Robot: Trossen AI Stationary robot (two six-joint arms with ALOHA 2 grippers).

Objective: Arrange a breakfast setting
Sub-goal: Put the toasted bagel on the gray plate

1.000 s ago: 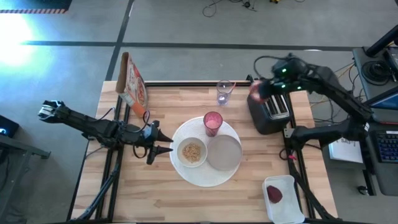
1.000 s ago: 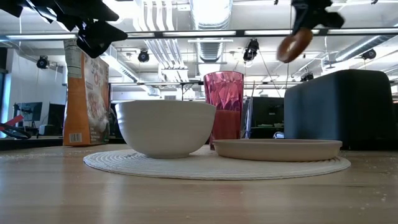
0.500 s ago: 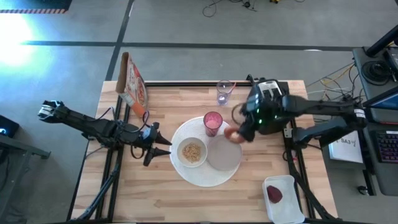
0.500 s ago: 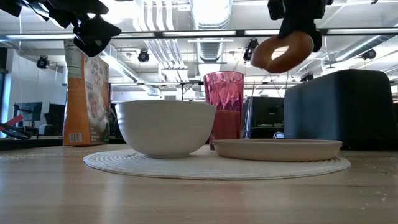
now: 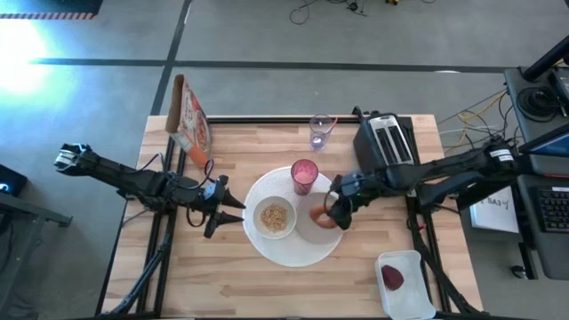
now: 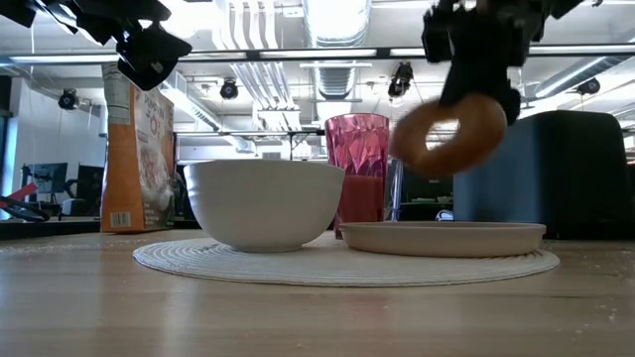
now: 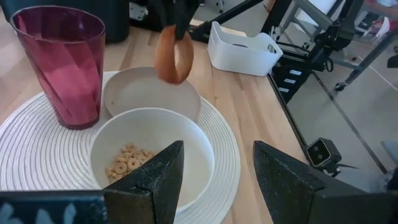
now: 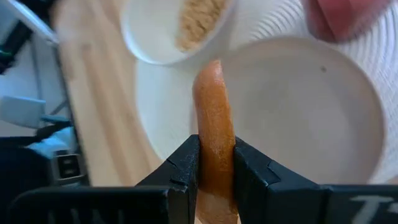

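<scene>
Right gripper [image 8: 214, 171] is clamping the smooth browned bread ring [image 8: 213, 124] edge-on, hanging above the small pale round plate [image 8: 317, 112]; left gripper [image 7: 214, 177] is idling with fingers parted beside the ribbed big round white plate [image 5: 258, 236].

Right pincer [image 5: 332, 213] hangs clamped over the table's middle while left pincer [image 5: 233, 211] hovers with jaws apart.

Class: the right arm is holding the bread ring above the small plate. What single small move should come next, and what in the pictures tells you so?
Probably lower it straight down. The right pincer is shut on the bread ring, which hangs on edge above the small pale plate and does not touch it. The plate's middle looks bare, so a short descent before opening seems safest.
</scene>
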